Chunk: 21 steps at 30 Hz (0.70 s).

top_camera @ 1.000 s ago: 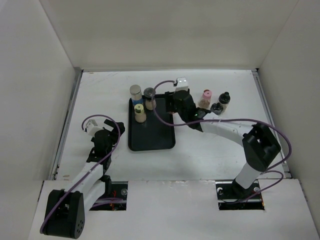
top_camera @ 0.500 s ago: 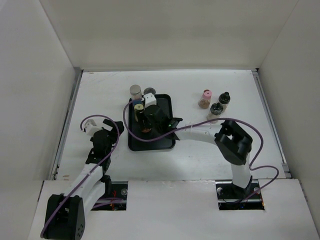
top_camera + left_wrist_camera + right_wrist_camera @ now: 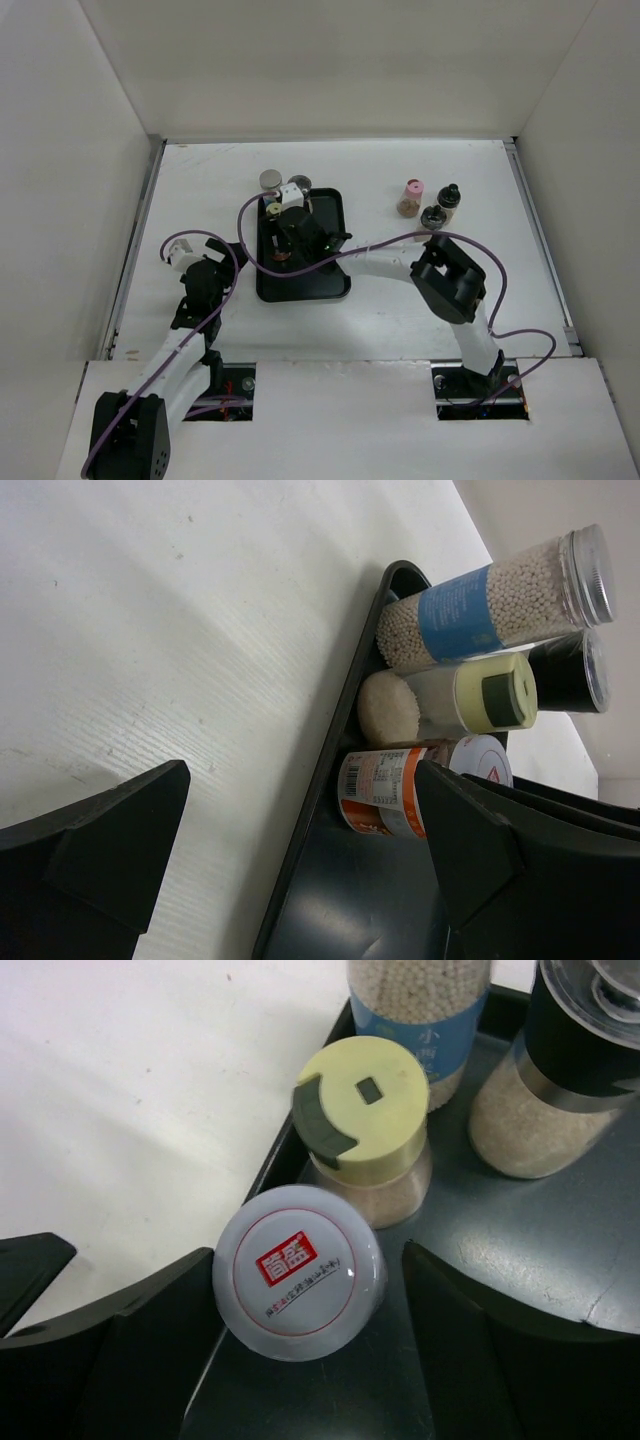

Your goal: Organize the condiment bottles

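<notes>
A black tray [image 3: 320, 275] holds several condiment bottles at its far left corner. My right gripper [image 3: 283, 250] reaches over it. In the right wrist view its fingers are open around a white-lidded jar [image 3: 298, 1270] that stands on the tray [image 3: 520, 1230]; the left finger is close against it and the right finger is apart. Behind it stand a yellow-lidded jar [image 3: 365, 1110], a blue-labelled jar [image 3: 420, 990] and a black-lidded jar [image 3: 560, 1080]. My left gripper [image 3: 228, 262] is open and empty above the table left of the tray. Its view shows the same jars, with the white-lidded one [image 3: 385, 790] nearest.
Three more small jars stand on the table right of the tray: a pink-lidded one [image 3: 411, 190], a black-topped one [image 3: 449, 195] and a dark-lidded one [image 3: 432, 215]. The right arm's purple cable [image 3: 400, 240] loops over the table. White walls enclose three sides.
My right gripper has moved from the tray's far right corner to its left side, bringing the white-lidded jar next to the yellow-lidded one. The left arm has barely moved.
</notes>
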{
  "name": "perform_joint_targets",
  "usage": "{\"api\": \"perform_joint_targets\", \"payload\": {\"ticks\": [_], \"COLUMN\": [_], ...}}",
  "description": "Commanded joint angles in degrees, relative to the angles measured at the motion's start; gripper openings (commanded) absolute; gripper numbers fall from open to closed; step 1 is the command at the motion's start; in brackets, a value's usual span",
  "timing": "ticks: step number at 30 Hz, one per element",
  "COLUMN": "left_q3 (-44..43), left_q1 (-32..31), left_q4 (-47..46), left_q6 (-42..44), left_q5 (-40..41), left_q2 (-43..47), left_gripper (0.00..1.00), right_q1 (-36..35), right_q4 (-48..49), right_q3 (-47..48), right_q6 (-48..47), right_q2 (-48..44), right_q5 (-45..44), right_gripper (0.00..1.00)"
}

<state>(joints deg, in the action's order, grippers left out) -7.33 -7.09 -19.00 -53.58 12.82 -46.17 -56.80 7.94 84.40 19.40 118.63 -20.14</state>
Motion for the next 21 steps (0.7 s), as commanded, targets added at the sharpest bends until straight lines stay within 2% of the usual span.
{"api": "perform_joint_targets", "payload": {"ticks": [1, 6, 9, 11, 12, 15, 17, 19, 21], "left_q3": [0.3, 0.1, 0.0, 0.0, 0.0, 0.0, 0.1, 0.2, 0.2], "left_q1": [0.4, 0.1, -0.1, -0.1, -0.2, -0.2, -0.2, 0.0, 0.0], "left_q4": [-1.6, -2.1, -2.1, -2.2, -2.2, -2.0, -1.8, -1.6, -1.6], "left_q6": [0.1, 0.0, 0.0, 0.0, 0.0, 0.0, 0.0, 0.1, 0.0], "left_q5": [-0.2, -0.2, -0.1, 0.0, -0.1, -0.3, 0.0, -0.3, -0.5], "left_q2": [0.0, -1.3, -1.5, -1.6, -1.6, -1.1, -0.6, -0.5, -0.1], "left_gripper": [1.0, 1.0, 1.0, 1.0, 1.0, 1.0, 1.0, 1.0, 1.0], "right_q1": [-0.9, -0.9, -0.4, 2.2, 4.4, 11.6, 16.1, 20.9, 25.2], "right_q4": [4.4, 4.5, 4.5, 4.4, 4.4, 3.5, 2.3, 1.4, 0.8], "right_q3": [0.6, -7.2, -12.0, -14.8, -16.1, -18.1, -18.7, -19.6, -19.4], "right_q6": [0.6, -0.1, -0.9, -1.1, -0.9, -0.4, -0.7, -1.7, -2.1], "right_q2": [-3.6, -12.8, -18.8, -22.3, -23.7, -26.3, -27.2, -28.0, -27.6], "right_q5": [0.3, 0.3, 0.2, -0.3, -0.4, -2.3, -5.2, -9.5, -11.1], "right_gripper": [0.86, 0.96, 0.95, 0.88, 0.81, 0.51, 0.42, 0.4, 0.45]}}
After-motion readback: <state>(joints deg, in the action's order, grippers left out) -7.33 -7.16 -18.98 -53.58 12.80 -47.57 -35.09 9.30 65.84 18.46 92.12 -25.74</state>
